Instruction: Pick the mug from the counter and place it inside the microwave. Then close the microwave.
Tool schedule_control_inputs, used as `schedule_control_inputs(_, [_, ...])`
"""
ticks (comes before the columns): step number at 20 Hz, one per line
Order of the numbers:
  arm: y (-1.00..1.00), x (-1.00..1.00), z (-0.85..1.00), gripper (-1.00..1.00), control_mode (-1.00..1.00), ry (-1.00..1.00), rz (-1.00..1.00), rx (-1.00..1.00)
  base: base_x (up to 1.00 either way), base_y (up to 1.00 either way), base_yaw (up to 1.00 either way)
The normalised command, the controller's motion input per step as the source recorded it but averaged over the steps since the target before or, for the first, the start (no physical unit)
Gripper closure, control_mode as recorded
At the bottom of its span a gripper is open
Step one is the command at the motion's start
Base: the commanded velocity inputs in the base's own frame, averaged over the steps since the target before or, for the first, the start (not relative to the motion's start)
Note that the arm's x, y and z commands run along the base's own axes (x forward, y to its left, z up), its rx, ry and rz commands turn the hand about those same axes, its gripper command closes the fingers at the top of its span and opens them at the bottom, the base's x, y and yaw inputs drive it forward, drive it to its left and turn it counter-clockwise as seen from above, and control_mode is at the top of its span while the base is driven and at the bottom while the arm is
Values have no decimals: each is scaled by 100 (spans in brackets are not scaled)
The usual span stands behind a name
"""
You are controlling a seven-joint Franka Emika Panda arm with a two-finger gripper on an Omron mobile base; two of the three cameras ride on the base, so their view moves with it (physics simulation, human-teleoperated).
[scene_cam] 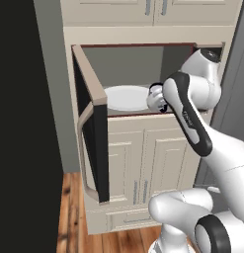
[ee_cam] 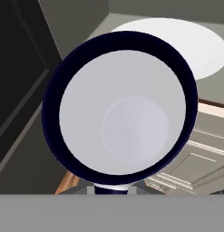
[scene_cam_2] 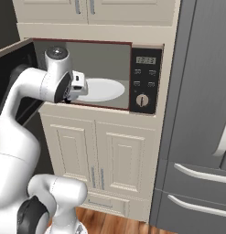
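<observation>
Pincer [ee_cam: 111, 190] clamped shut on mug [ee_cam: 120, 108], held at mouth of microwave [scene_cam_2: 144, 82], in front of white turntable [scene_cam_2: 103, 89]. Door [scene_cam: 91, 128] wide open.

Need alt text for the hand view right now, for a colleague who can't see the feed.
Looking straight into the mug, dark-rimmed and pale inside, held in the shut gripper. Beyond it lies the microwave's white turntable, with cream cabinet fronts below.

Open microwave [scene_cam_2: 146, 82] cavity, white round turntable [scene_cam_2: 103, 89] flat on its floor, apparently bare
</observation>
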Motion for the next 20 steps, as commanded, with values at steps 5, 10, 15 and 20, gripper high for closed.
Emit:
schedule_control_inputs(5, [1, 32, -1, 100, -100, 0, 0, 0, 0, 0, 0])
schedule_control_inputs(10, [1, 18, -12, 100, -100, 0, 0, 0, 0, 0, 0])
schedule_control_inputs(15, [0, 12, -20, 100, -100, 0, 0, 0, 0, 0, 0])
schedule_control_inputs(20, [1, 20, -15, 100, -100, 0, 0, 0, 0, 0, 0])
